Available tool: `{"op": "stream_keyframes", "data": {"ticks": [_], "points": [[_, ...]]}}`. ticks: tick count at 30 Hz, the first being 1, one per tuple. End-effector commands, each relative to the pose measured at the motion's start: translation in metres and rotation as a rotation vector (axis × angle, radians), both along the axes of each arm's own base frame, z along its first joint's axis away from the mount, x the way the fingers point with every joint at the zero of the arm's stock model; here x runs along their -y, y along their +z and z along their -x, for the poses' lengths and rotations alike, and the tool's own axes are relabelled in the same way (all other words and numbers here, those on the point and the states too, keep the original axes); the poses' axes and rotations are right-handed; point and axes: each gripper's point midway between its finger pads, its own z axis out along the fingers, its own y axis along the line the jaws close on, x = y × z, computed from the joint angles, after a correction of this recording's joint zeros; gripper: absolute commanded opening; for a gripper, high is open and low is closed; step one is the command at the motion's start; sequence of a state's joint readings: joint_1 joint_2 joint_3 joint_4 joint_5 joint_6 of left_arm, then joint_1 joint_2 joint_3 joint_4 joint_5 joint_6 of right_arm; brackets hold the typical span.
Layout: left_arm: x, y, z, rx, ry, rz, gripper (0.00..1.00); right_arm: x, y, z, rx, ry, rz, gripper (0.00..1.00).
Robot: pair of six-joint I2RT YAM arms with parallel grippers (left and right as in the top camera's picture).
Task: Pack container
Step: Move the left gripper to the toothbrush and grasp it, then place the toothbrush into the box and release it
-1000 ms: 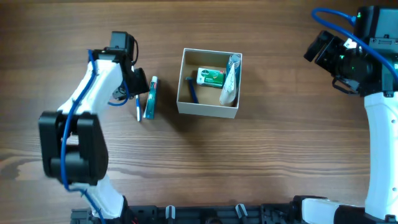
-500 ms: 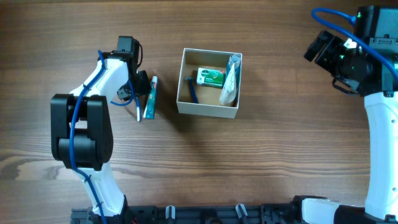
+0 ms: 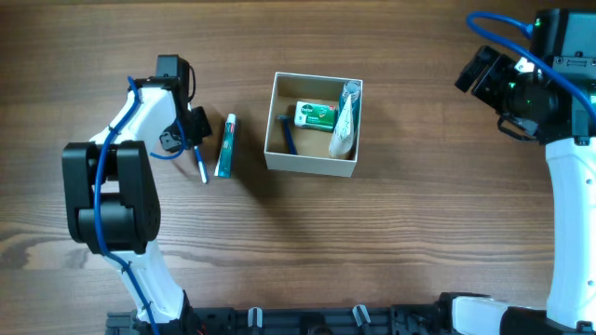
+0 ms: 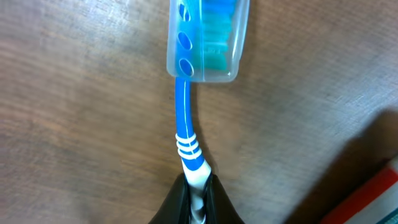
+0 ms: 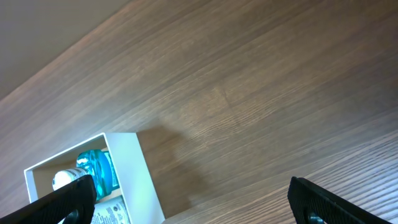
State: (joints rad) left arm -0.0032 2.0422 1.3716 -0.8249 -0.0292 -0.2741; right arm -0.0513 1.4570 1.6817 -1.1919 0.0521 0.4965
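Left of centre in the overhead view, the left gripper [image 4: 196, 200] pinched the middle of a blue-and-white plastic toothbrush [image 4: 182, 118]. The square white cardboard container [image 3: 310, 164] sat near, right of it, at upper centre. At far right, the right gripper [image 5: 193, 186] had its fingers spread wide, well apart from the container.

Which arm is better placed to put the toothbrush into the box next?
Left. The left gripper is shut on the toothbrush handle, close beside the box. The right gripper is open, empty, and far off on the box's other side.
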Motion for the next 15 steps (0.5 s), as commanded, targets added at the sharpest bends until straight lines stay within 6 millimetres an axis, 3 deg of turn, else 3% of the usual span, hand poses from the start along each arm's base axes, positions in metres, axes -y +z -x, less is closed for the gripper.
{"op": "stream_keyframes", "data": {"ticks": [1, 4, 9, 13, 15], "points": [[-0.004, 0.03, -0.004, 0.021, -0.037, 0.006, 0.04, 0.0, -0.001, -0.003, -0.002, 0.0, -0.005, 1.0], [0.016, 0.08, -0.01, 0.096, -0.066, 0.076, 0.04, 0.0, -0.001, -0.003, -0.002, -0.001, -0.005, 1.0], [0.075, 0.165, -0.007, 0.281, -0.198, 0.183, 0.04, 0.0, -0.001, -0.003, -0.002, -0.001, -0.005, 1.0], [0.123, 0.206, -0.001, 0.423, -0.334, 0.161, 0.04, 0.0, -0.001, -0.003, -0.002, -0.001, -0.005, 1.0], [0.148, 0.214, -0.003, 0.482, -0.398, 0.131, 0.04, 0.0, -0.001, -0.003, -0.002, -0.001, -0.005, 1.0]]}}
